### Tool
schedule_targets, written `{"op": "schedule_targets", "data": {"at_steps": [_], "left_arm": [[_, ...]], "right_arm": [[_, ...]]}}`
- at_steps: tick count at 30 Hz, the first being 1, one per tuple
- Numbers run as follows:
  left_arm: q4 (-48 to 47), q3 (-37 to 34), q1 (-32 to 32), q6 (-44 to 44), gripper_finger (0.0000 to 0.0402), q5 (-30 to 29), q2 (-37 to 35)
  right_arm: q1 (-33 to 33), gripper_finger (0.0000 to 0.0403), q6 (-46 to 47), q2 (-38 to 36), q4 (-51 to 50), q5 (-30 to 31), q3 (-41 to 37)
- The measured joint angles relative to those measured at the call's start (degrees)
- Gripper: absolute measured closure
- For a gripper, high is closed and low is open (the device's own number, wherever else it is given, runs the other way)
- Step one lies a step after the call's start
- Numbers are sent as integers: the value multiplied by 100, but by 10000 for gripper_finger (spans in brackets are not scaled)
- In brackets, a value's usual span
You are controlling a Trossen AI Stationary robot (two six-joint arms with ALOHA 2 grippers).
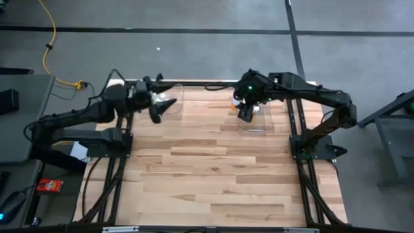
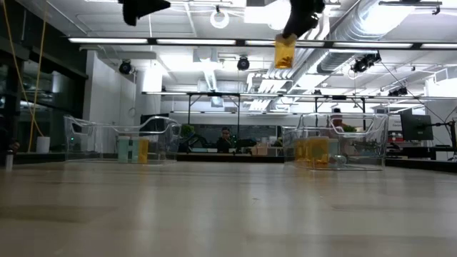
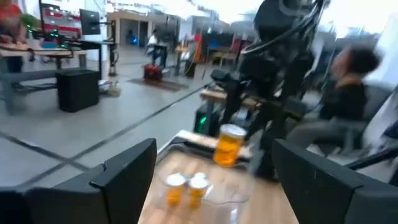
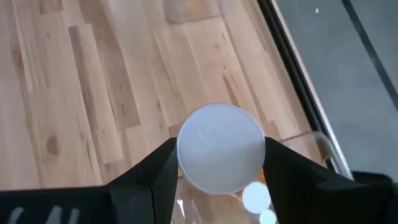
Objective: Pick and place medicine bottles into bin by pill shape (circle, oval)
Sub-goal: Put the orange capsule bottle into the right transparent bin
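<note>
Overhead, the pale wooden plank table carried two clear plastic bins at its far edge, one toward each side. The left arm reached in from the left side, and its dark two-finger hand hung above the left clear bin — fingers spread wide apart, nothing between them. From table height that bin held at least two small bottles, one pale and one orange, standing on its floor.

Farther right, the right arm came in from the right edge and its hand hovered over the right clear bin. It was clamped on one orange medicine bottle with a white round cap, held high in the air — well above the bin and the table. In the right wrist view the white cap sat squarely between the two dark fingers, both pressing against the bottle's sides, with the bin's clear rim and two more white caps below it. The left wrist view showed the same held bottle from across the table, hanging above two small orange bottles with white caps in the clear bin. At table level several orange bottles stood clustered inside the right bin.

Beyond the table, a seated person in dark clothing appeared in the left wrist view.
</note>
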Motion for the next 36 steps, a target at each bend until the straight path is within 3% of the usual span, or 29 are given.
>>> {"op": "schedule_targets", "data": {"at_steps": [3, 7, 11, 16, 21, 29, 36], "left_arm": [[462, -571, -71, -497, 92, -35, -369], [422, -912, -267, -814, 92, -400, -774], [453, -920, -426, -504, 92, -685, -944], [457, -918, -442, -35, 92, -759, -977], [449, -920, -440, -96, 92, -757, -886], [451, -918, -442, -347, 92, -757, -812], [453, -919, -442, -347, 92, -758, -812]], "right_arm": [[-69, 225, 157, -300, 85, 2, -453], [-69, 225, 676, -1196, 540, 260, -1902], [-69, 224, 1322, -2095, 676, 389, -3145], [-72, 224, 1989, -2575, 1198, 401, -3950], [-72, 224, 2172, -2345, 2026, 504, -4412], [-363, 224, 3180, -1314, 2173, 1213, -4552], [-520, 223, 3785, -743, 2253, 1056, -4554]]}}
